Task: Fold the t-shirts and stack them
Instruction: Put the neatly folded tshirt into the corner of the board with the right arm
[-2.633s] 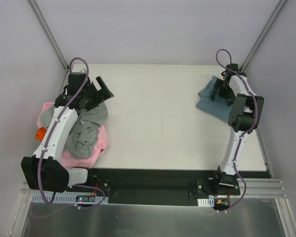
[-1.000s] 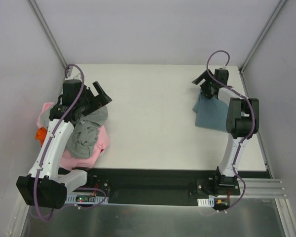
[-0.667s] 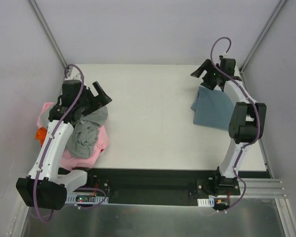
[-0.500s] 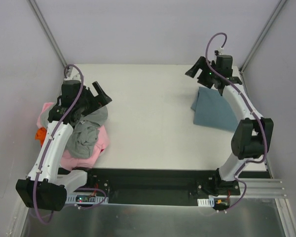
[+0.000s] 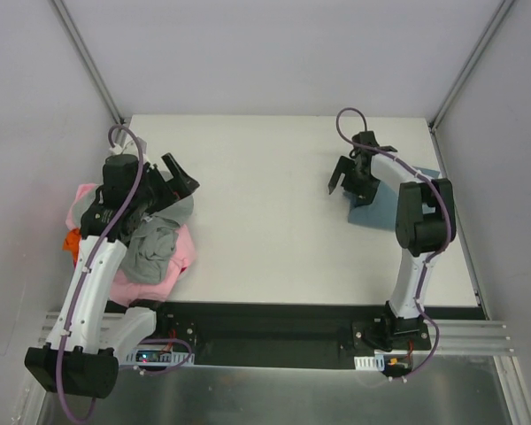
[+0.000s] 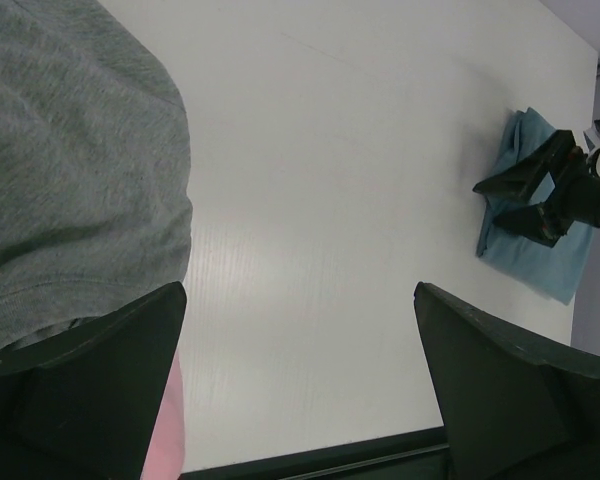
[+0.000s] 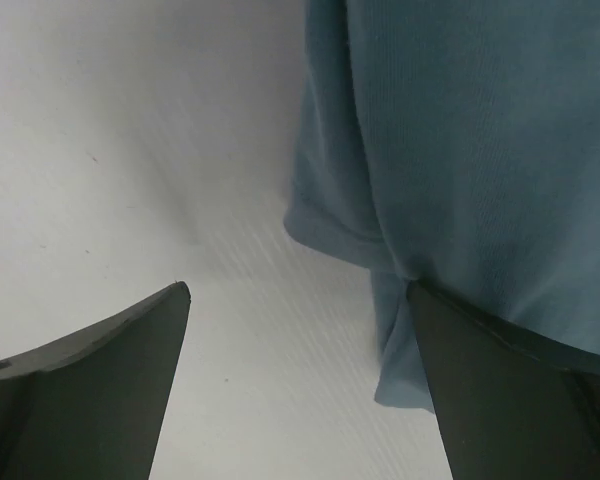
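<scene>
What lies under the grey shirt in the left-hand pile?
A pink shirt shows beneath the grey shirt, with an orange one at the pile's left edge. Anything deeper is covered.

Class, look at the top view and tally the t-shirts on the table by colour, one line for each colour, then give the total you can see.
slate-blue t-shirt: 1
grey t-shirt: 1
pink t-shirt: 1, as far as the heap shows
orange t-shirt: 1, mostly hidden
Total in view: 4

Open across the bare middle of the counter [image 5: 265, 212], hemmed at the left edge by the shirt heap [image 5: 155, 243] and at far right by the blue shirt [image 5: 378, 209] near the right wall [image 5: 504, 195].
</scene>
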Tool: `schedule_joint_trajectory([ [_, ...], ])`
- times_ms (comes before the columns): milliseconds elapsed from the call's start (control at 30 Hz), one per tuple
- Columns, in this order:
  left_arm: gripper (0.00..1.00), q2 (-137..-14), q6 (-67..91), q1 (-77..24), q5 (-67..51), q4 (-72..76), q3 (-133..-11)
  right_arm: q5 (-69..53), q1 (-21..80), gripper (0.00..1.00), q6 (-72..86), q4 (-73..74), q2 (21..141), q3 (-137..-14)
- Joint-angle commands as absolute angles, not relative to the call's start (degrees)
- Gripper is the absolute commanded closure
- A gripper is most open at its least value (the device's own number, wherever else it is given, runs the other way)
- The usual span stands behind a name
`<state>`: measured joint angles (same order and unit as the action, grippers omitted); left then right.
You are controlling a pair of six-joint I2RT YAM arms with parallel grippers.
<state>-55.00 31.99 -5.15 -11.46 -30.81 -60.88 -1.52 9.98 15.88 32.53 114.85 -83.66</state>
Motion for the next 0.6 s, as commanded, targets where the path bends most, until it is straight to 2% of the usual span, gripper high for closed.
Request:
schedule_joint_trajectory([
  [0,0.01,-51.5,30.7,-4.4,-11.3,-31.6,-58.6,6.0,9.7,0.04,10.9,40.7,116.2,-86.8],
  [133,0.01,-49.0,30.0,-4.4,-10.1,-32.0,-57.9,9.2,8.8,0.04,9.3,39.6,111.9,-81.0],
  [267,0.01,-48.5,29.4,-4.4,-9.1,-32.1,-58.2,7.4,8.4,0.04,6.5,40.2,106.9,-80.0],
  [400,0.01,-50.2,29.4,-4.4,-9.1,-33.0,-59.8,-8.7,9.9,0.04,2.7,43.6,97.9,-87.4],
  [500,0.01,-51.5,29.1,-4.4,-8.3,-33.5,-60.5,-12.3,12.7,0.04,0.6,40.2,88.8,-93.2],
  [567,0.01,-52.4,27.9,-4.5,-8.3,-34.2,-61.1,-14.1,13.4,0.04,0.7,36.0,80.9,-90.8],
])
